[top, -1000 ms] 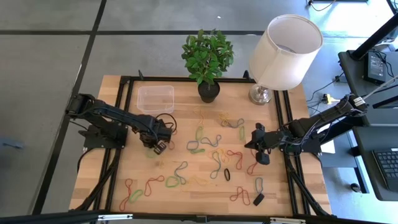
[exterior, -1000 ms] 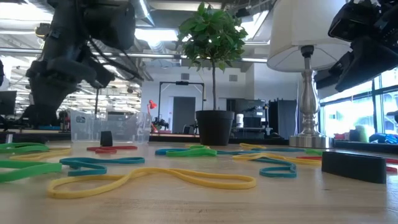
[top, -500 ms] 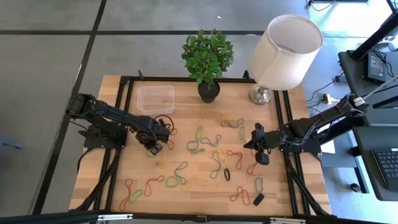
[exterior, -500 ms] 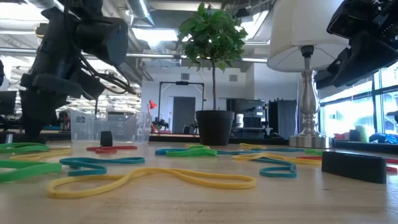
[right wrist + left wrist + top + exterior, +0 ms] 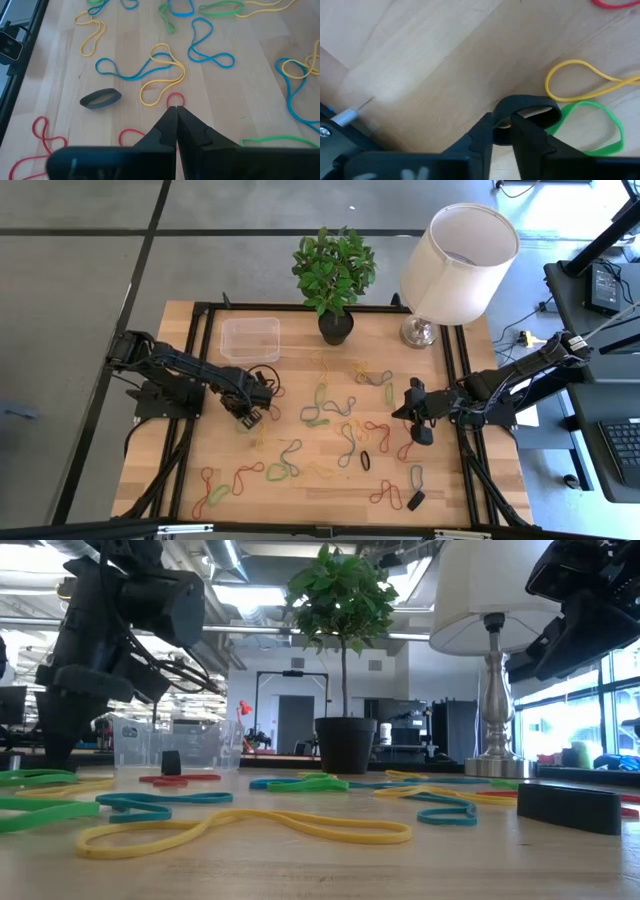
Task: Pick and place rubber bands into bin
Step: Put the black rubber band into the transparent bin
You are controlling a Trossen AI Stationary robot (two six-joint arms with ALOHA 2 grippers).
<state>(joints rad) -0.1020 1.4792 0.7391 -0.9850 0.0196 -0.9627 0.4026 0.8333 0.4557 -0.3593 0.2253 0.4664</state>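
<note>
So the left gripper [image 5: 502, 125] is down at the table on the left side, a bit nearer than the bin [image 5: 250, 338], and its fingers are pinched nearly together on a black rubber band [image 5: 527, 107]. The wrist view shows that dark loop caught right at the fingertips, with a green band [image 5: 600, 131] and a yellow band [image 5: 575, 82] lying just beside it on the wood. Looks like the grab step of the pick: tips at board level, band not lifted yet as far as I can tell.

The bin is at the far left of the table [image 5: 300, 480], just left of the plant pot [image 5: 336, 327]. From above it looks like it holds nothing, though through the clear wall I can't be sure.

The right gripper [image 5: 176, 112] is waiting over the right side of the table with its fingers pressed together and nothing between them, hovering above a red band [image 5: 175, 99] and close to another dark loop [image 5: 100, 98].

Next move, I'd guess: lift straight up and check that only the black band comes along, since the green 1 sits so close it could snag. Then swing toward the far edge, over the bin, and let go. Loads of bands are scattered across the middle and near edge, so this job is barely started.
</note>
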